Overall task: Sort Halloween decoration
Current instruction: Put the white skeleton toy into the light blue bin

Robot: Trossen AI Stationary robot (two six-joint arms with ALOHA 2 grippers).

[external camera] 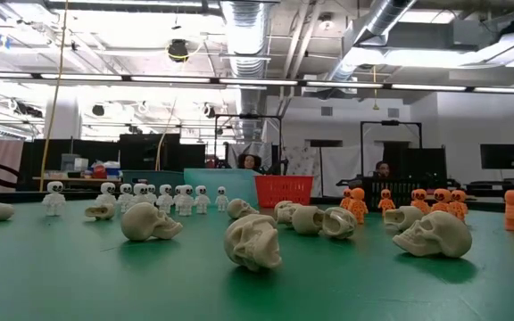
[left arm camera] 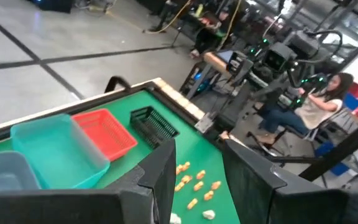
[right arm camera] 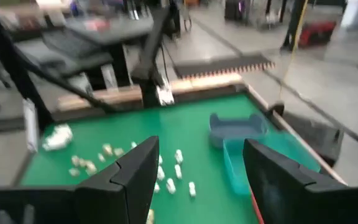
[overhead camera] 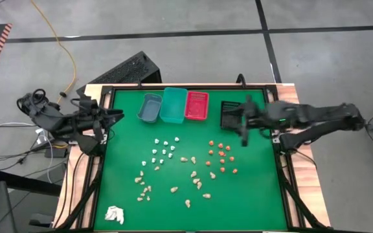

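The Halloween decorations lie on the green table in three clusters: white skeleton figures, orange figures and beige skulls; the low view shows skulls tipped over at various angles. My left gripper hovers open and empty at the table's left edge. My right gripper is open and empty above the table, just in front of the black bin, right of the orange figures.
Four bins stand in a row at the far edge: grey, teal, red and black. A white papery wad lies at the near left corner. People sit beyond the table.
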